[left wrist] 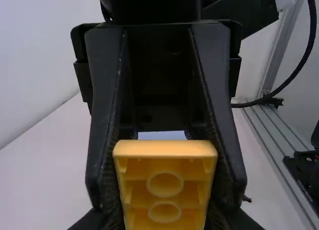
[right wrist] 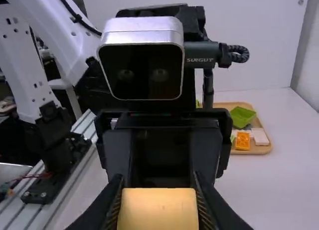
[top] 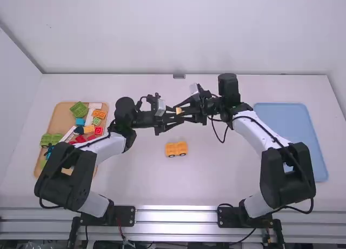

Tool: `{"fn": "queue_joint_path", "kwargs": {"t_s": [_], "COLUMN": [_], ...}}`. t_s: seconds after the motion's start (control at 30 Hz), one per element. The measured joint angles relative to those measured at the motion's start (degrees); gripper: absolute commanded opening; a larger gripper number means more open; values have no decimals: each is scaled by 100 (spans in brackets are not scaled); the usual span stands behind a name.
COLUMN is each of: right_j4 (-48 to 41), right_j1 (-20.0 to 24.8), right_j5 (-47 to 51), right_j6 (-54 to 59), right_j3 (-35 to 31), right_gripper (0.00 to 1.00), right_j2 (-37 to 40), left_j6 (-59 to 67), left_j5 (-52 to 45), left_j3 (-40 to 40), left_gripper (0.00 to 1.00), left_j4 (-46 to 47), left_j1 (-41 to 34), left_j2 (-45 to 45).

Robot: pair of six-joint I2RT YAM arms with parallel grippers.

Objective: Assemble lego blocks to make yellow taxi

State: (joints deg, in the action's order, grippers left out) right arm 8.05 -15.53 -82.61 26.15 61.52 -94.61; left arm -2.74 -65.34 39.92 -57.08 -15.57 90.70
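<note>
Yellow plastic meeting black fingers: holding one pale-yellow toy brick (top: pixel 179 112) between the left gripper (top: pixel 172 116) and the right gripper (top: pixel 186 113), high above the middle of the white table (top: pixel 135 184). Pressing in on the brick's sides with both pairs of fingers, set apart by no more than its width. Facing each other nearly tip to tip, with both arms reaching inward. Turning the brick's hollow underside, with its round tubes, toward the left wrist camera, and a plain, smooth face toward the right one.

Sitting on the table below and just nearer the arm bases: the partly built taxi (top: pixel 176 148), showing an orange-yellow body and dark wheels along its near side. Standing upright there, apart from both grippers.

Lying over at the left, partly behind the left arm: a tan tray (top: pixel 60 122), carrying green bricks (top: pixel 78 109), an orange brick (top: pixel 99 114), a blue brick (top: pixel 80 121), red bricks (top: pixel 89 136) and a white brick (top: pixel 95 105). Resting well apart on the far right, beyond the right arm: a light-blue tray (top: pixel 281 119), lying flat and partly covered by that arm.
</note>
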Motion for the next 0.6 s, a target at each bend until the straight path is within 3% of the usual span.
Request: {"fn": "queue_joint_path", "kwargs": {"t_s": [0.03,0.07,0.13,0.23,0.43,0.5,0.6], "right_j4": [20,125,223,179,-435,-1021,-2688], "right_j1": [0,7,37,149,208,177,66], "right_j5": [7,59,313,874,3029,4017,5552], "right_j6": [-7,-52,-190,-378,-938,-1126,-1320], "right_j3": [0,-4,-7,-7,-9,31,369], "right_gripper": [13,13,13,13,12,12,12], "right_j2": [0,0,0,0,2,0,-11], "left_j6": [-4,7,55,44,63,59,59], "left_j5": [4,48,92,92,568,955,1912], "left_j3": [0,0,4,4,15,20,20], "left_gripper": [31,43,99,99,99,99,99], "left_j4": [-4,-24,57,190,765,1268,1864], "left_j1": [-2,0,0,-2,0,22,20], "left_j2": [0,0,0,0,-7,-4,-4]}}
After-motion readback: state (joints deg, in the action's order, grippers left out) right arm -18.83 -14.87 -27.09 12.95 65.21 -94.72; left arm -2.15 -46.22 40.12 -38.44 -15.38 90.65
